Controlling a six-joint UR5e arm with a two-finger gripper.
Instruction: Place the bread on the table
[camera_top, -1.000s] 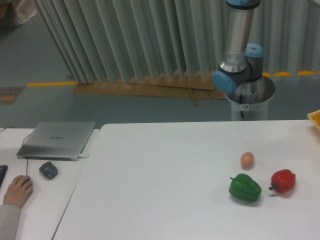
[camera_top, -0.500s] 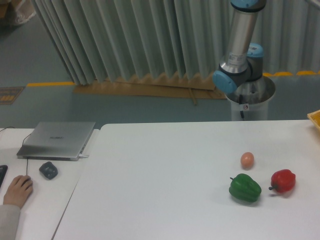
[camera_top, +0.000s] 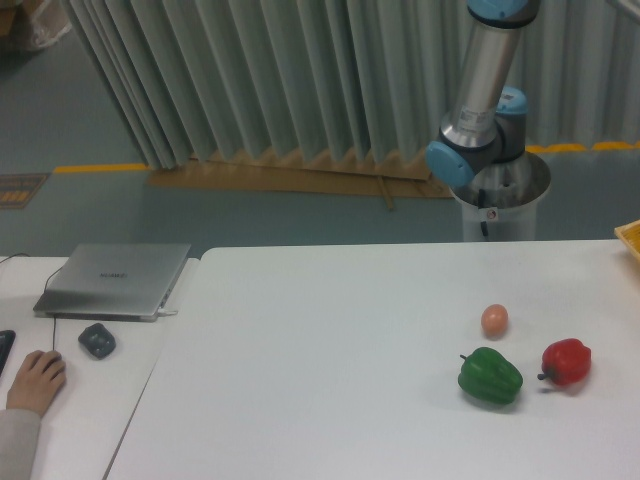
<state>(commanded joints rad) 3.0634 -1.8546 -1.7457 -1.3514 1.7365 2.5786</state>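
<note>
The gripper is out of view; only the arm (camera_top: 487, 95) rises past the top edge behind the table (camera_top: 330, 360), so whether its fingers are apart or holding anything cannot be told. The bread is not visible either; perhaps it is up with the gripper. Below and in front lie the egg (camera_top: 494, 319), green pepper (camera_top: 490, 376) and red pepper (camera_top: 566, 362), right of bare tabletop.

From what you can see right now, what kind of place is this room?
Most likely a robotics lab or workshop. A robot arm stands on a metal pedestal behind a white table, yellow line tape marks the painted floor, and a laptop sits on a side desk where a person's hand rests.
</note>
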